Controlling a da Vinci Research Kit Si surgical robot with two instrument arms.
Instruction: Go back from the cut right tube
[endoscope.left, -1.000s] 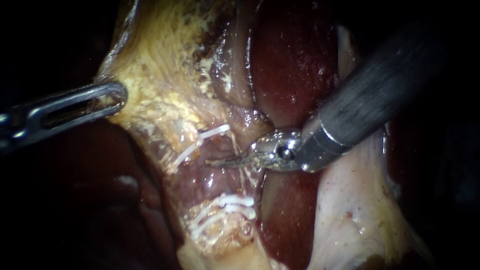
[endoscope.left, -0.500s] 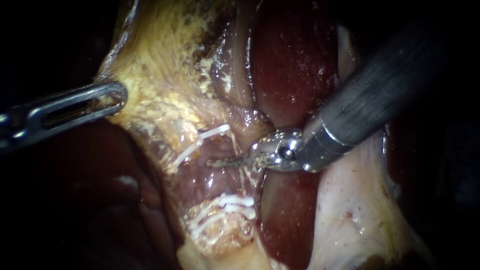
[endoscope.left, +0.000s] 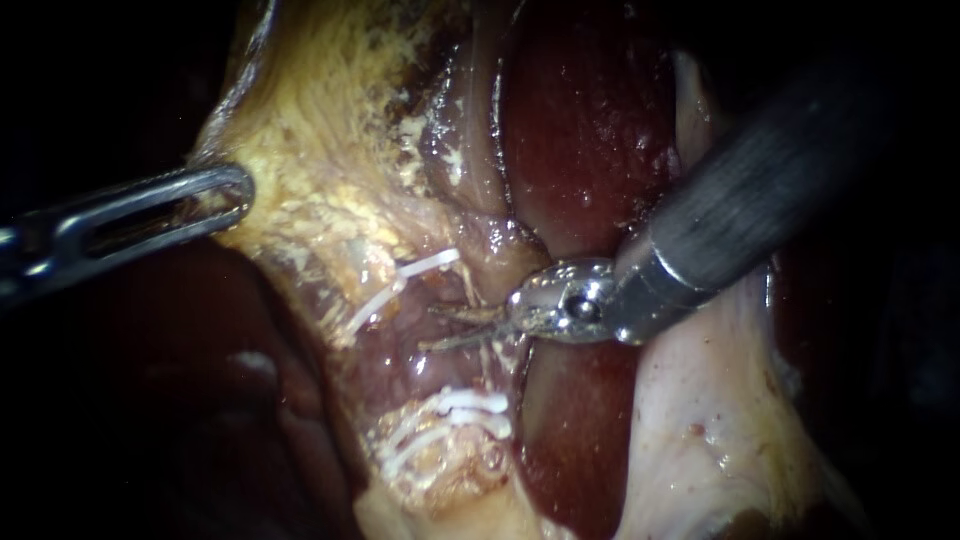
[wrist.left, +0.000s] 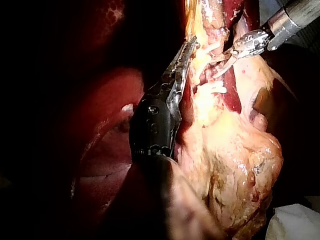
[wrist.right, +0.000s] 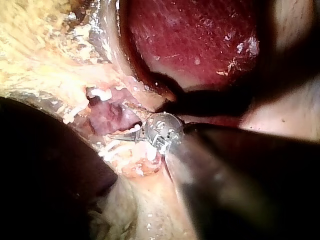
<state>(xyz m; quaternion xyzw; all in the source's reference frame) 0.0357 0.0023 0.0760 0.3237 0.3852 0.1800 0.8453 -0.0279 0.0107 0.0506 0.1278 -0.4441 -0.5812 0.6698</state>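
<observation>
1. Since the earlier frames, the right instrument (endoscope.left: 440, 328) has drawn slightly back and its pincer has spread; the blades are released and hold nothing.
2. The cut right tube (endoscope.left: 400, 360) lies just ahead of them, between the white clips (endoscope.left: 430, 265).
3. The left instrument (endoscope.left: 232, 192) appears clenched on the yellow fatty tissue (endoscope.left: 300, 150).
4. The retreat looks barely begun. The next move calls for a straight pull back along the shaft, clear of the clips and the liver (endoscope.left: 590, 120).

Right tool (endoscope.left: 442, 328) jaws apart, left tool (endoscope.left: 228, 192) lying level

Left instrument (wrist.left: 189, 47) clamped on yellow tissue (wrist.left: 225, 145). Right instrument (wrist.left: 223, 60) just beyond, blades apart, near white clips (wrist.left: 216, 89). Dark red liver (wrist.left: 102, 120) beside left shaft.
</observation>
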